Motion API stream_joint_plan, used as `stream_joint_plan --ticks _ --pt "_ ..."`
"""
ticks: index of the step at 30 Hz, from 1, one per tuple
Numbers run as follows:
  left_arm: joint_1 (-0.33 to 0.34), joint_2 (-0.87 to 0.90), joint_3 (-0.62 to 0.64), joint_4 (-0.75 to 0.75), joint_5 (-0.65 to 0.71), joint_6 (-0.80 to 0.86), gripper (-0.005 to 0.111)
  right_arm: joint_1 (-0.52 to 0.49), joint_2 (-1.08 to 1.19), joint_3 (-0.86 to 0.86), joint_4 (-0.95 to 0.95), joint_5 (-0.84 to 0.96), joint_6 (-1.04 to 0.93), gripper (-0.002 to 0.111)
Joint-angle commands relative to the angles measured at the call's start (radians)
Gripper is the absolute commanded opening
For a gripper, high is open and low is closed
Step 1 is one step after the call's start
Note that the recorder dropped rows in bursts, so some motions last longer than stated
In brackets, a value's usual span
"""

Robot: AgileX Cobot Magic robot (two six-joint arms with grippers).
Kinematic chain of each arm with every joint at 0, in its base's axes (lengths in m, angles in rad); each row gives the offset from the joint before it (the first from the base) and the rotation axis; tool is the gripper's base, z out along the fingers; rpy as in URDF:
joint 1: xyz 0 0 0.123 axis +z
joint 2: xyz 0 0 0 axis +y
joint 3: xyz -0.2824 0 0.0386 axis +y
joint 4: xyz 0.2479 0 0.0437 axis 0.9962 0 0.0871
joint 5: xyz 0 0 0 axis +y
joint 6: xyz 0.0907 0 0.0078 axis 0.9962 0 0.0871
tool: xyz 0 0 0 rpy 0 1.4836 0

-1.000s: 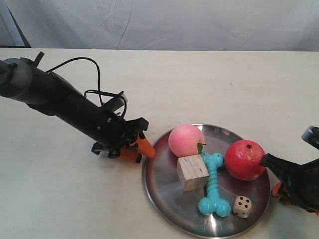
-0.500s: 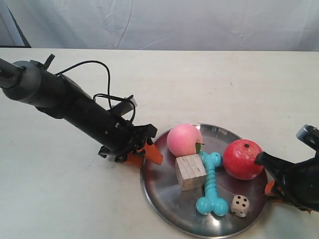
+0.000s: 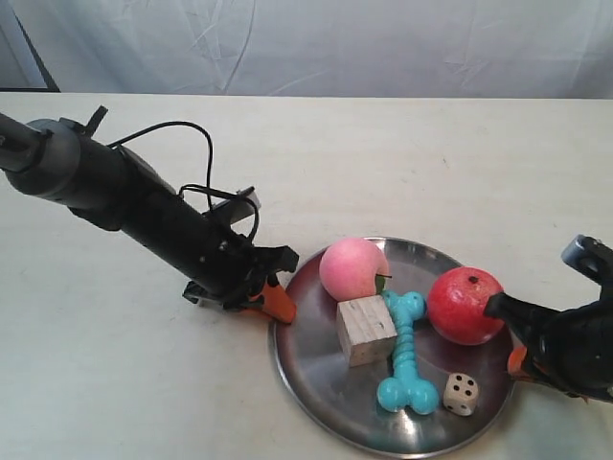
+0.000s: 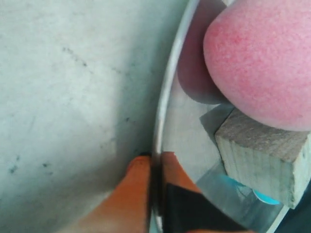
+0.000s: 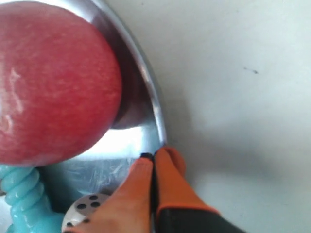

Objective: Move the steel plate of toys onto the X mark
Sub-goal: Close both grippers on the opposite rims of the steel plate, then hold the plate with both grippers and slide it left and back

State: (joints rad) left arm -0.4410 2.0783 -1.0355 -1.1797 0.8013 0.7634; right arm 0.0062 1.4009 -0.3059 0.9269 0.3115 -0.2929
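The steel plate (image 3: 316, 369) lies at the front of the table with a pink peach (image 3: 352, 269), a red apple-like fruit (image 3: 466, 306), a pale wooden cube (image 3: 367, 331), a turquoise bone (image 3: 404, 355) and a white die (image 3: 461, 394) on it. My left gripper (image 4: 156, 160) is shut on the plate's rim (image 4: 165, 97), one orange finger outside and one inside, next to the peach (image 4: 262, 58) and cube (image 4: 265, 160). My right gripper (image 5: 154, 158) is shut on the opposite rim (image 5: 146, 82), beside the red fruit (image 5: 53, 82) and die (image 5: 85, 213). No X mark shows.
The pale table (image 3: 402, 163) stretches back to a white cloth backdrop (image 3: 316, 43). The black arm at the exterior view's left (image 3: 124, 206) lies low across the table with a loose cable (image 3: 196, 158). The plate sits close to the front edge.
The plate and its toys have slid slightly toward the exterior view's left. The left gripper's orange fingers have closed onto the rim, and the right arm shifted a little with the plate, the left arm toward it.
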Motion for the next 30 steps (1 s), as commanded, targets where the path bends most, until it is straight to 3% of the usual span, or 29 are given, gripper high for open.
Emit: stream_joint_plan --ticks 1,16,22,30 --pt "-0.010 0.015 0.007 0.011 -0.025 0.006 0.000 -0.005 0.006 0.003 -0.002 0.017 -0.083 -0.001" --pt "-0.010 0.015 0.007 -0.042 0.036 0.002 0.000 -0.005 0.002 0.001 0.006 0.028 -0.125 -0.001" --pt "-0.010 -0.046 0.007 -0.036 0.043 -0.015 0.000 -0.005 -0.102 -0.005 0.024 0.050 -0.125 -0.001" --pt "-0.010 -0.070 -0.054 0.190 -0.022 -0.189 0.000 -0.006 -0.106 -0.042 -0.031 0.086 -0.109 -0.001"
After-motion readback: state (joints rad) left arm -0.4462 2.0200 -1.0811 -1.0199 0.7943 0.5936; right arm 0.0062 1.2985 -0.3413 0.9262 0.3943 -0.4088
